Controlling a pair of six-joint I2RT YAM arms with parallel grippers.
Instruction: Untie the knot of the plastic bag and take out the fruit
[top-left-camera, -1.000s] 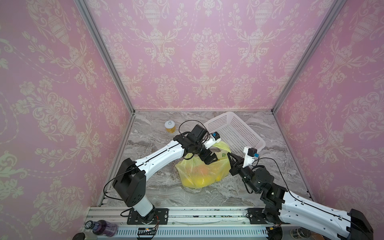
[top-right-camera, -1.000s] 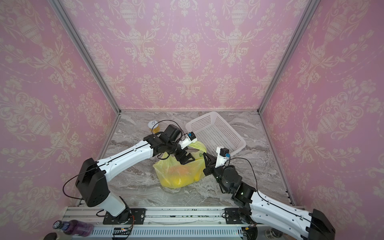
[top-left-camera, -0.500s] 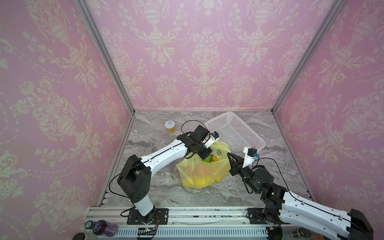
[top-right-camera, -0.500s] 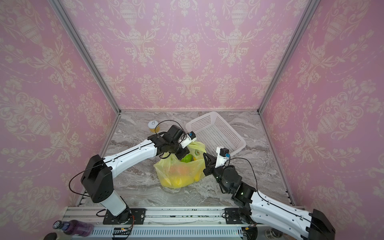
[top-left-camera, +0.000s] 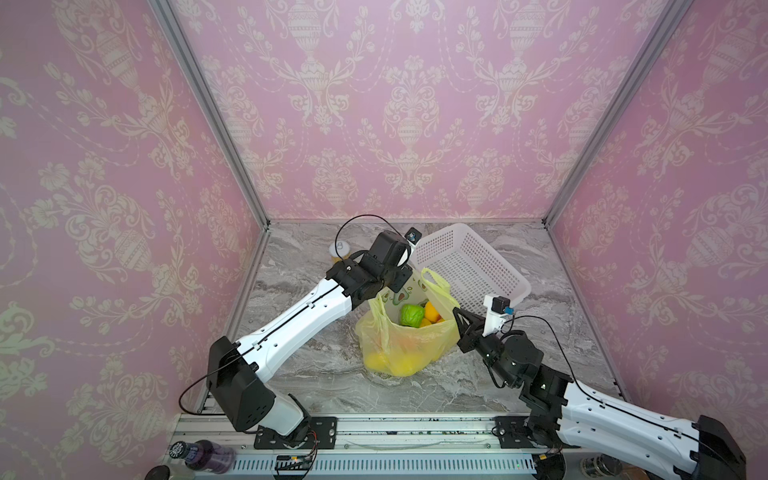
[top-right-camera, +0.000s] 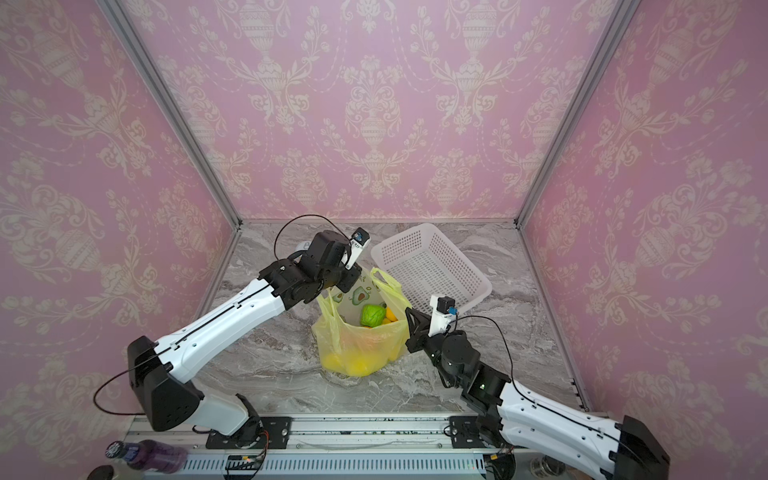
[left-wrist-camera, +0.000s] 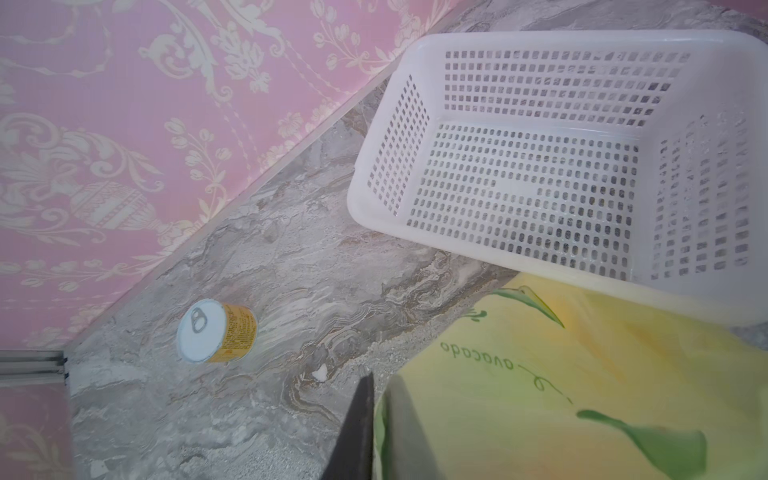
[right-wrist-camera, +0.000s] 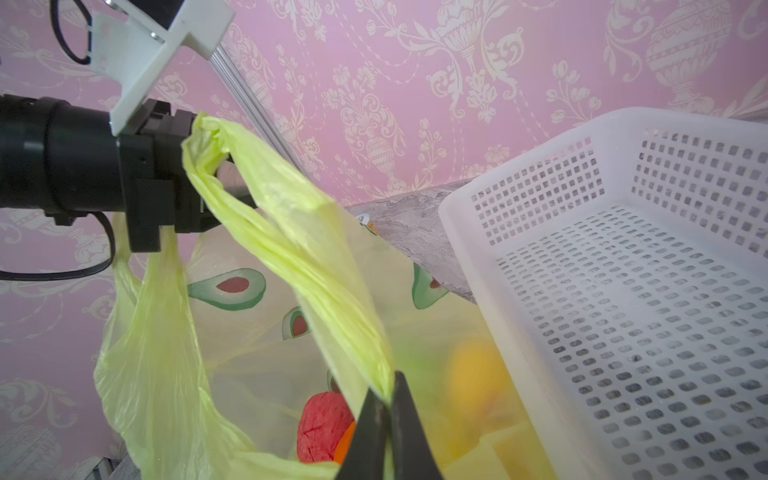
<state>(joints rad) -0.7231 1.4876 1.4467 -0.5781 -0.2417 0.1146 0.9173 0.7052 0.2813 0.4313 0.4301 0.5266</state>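
Yellow-green plastic bag (top-left-camera: 399, 345) held open on the marble table (top-left-camera: 332, 365), fruit inside.
No knot shows, and the two handles (top-left-camera: 436, 282) stand apart, so the untying looks done. The left gripper (left-wrist-camera: 379, 411) has its jaws nearly together on the bag's far rim, with the film pinched between them. The right gripper (right-wrist-camera: 388, 411) pinches the near rim in the same way, jaws narrow on the film. Between them the mouth gapes. A green fruit (top-left-camera: 410, 314) and an orange one (top-left-camera: 432, 311) lie on top, and a red one (right-wrist-camera: 324, 424) lies lower. The white basket (top-left-camera: 469, 266) just behind the bag holds nothing. By my reckoning, all the lifting-out remains.
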